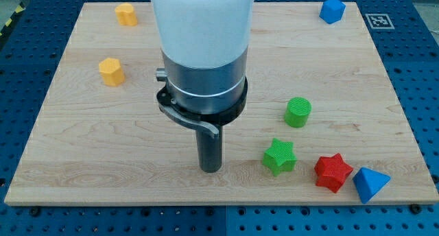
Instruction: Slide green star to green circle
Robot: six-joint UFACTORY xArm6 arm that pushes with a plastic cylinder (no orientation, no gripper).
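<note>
Not done: green star-shaped block [279, 156] sits near, below-left of the green round cylinder block [298, 112], not touching. No pincer, just my tip [210, 169], left of star, gap between; push up-right remains

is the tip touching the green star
Apart. The camera view shows a strip of bare board between my tip and the green star, which sits to its right.

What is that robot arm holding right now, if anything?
Nothing is held. My tip is a bare rod that only pushes; it stands apart from the green star, on the star's left in the view.
</note>
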